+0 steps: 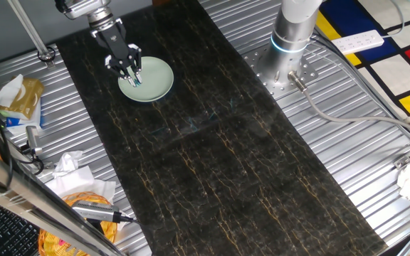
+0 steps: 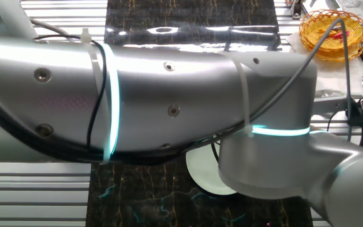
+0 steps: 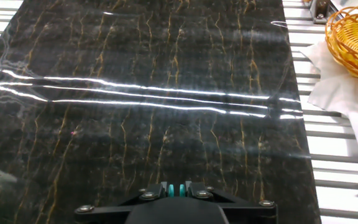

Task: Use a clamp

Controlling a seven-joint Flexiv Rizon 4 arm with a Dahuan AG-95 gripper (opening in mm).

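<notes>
One gripper [image 1: 133, 75] hangs at the upper left of the frame over the pale green plate [image 1: 156, 84], its fingers tipped with tiny teal pads. Rightward stretches the dark marble table [image 1: 219, 149].

Arm housing: rounded silver-grey metal arm links [image 2: 169, 94], recessed screws.
Joint markings: glowing cyan rings.
Cabling: black cable, white zip ties.
End effector: black two-finger gripper [image 1: 131, 72].

plate [image 1: 151, 80]: on the mat [image 1: 212, 142], at its far end.
gripper [image 1: 132, 73]: over the plate's left part.
teal finger pads: on the gripper's fingertips, above the plate.
basket [image 1: 62, 238]: off the mat, nearer than the plate.
</notes>
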